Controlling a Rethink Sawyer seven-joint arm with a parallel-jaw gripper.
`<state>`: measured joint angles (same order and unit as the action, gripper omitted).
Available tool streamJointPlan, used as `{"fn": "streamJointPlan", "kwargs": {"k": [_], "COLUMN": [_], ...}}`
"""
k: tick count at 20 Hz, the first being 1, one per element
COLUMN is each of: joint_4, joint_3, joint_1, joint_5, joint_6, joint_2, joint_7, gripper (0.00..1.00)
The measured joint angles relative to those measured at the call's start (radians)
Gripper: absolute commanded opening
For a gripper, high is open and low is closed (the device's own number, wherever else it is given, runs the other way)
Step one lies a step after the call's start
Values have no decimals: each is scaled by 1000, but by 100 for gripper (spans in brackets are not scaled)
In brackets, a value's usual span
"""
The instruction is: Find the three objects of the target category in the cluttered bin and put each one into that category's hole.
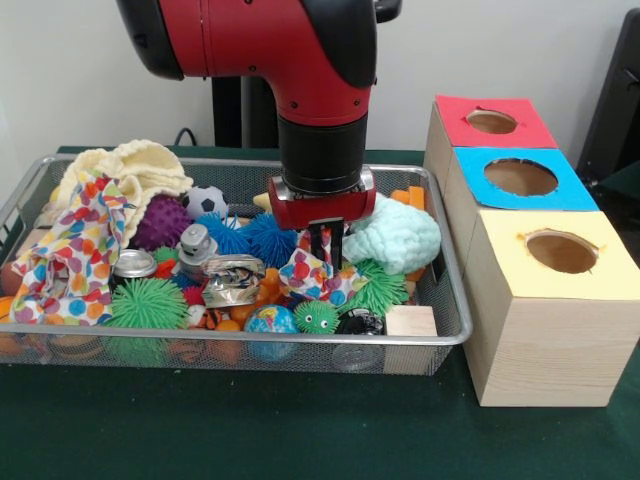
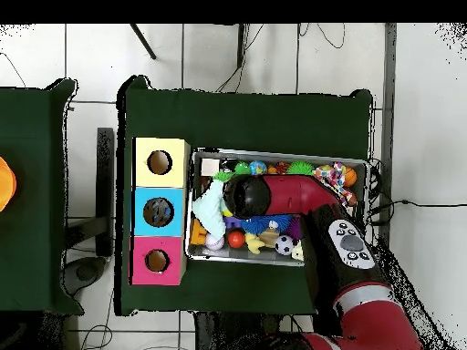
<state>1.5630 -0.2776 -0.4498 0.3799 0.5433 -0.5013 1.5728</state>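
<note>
Wire mesh is forming the bin [image 1: 452, 300], which is sitting on green cloth and brimming with clutter. At its left end a polka-dot cloth [image 1: 75, 250] is draping over the pile, with a cream knit piece [image 1: 135, 165] lying behind it. Moving right, a purple spiky ball [image 1: 160, 222], a small football [image 1: 206, 202], a crushed can [image 1: 232, 280], a green spiky ball [image 1: 148, 303] and a globe ball [image 1: 270, 322] are crowding the middle. The gripper [image 1: 324, 262] is hanging straight down from the red arm [image 1: 290, 50] at the bin's centre, its dark fingers [image 1: 321, 245] standing close together and pressing into a second polka-dot cloth [image 1: 318, 280]; whether they are actually pinching it cannot be told. Just right of that, a pale mint knit bundle [image 1: 395, 235] is resting against the bin's right end, with a wooden block [image 1: 411, 322] lying in the near corner. Beside the bin, three wooden boxes are standing in a row, each showing a round hole: red [image 1: 492, 121] farthest, blue [image 1: 520, 176] in the middle, yellow [image 1: 561, 250] nearest. From overhead, the arm is covering much of the bin.
</note>
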Motion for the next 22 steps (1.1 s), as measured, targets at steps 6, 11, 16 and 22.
{"fn": "streamJointPlan", "kwargs": {"k": [6, 11, 16, 22], "joint_4": [47, 140, 201, 222], "joint_3": [0, 1, 11, 32], "joint_1": [2, 19, 61, 127], "joint_5": [-6, -67, -141, -185], "joint_6": [2, 50, 151, 222], "joint_2": [-68, -236, -405, -518], "joint_7": [0, 0, 0, 0], "gripper": [0, 0, 0, 0]}}
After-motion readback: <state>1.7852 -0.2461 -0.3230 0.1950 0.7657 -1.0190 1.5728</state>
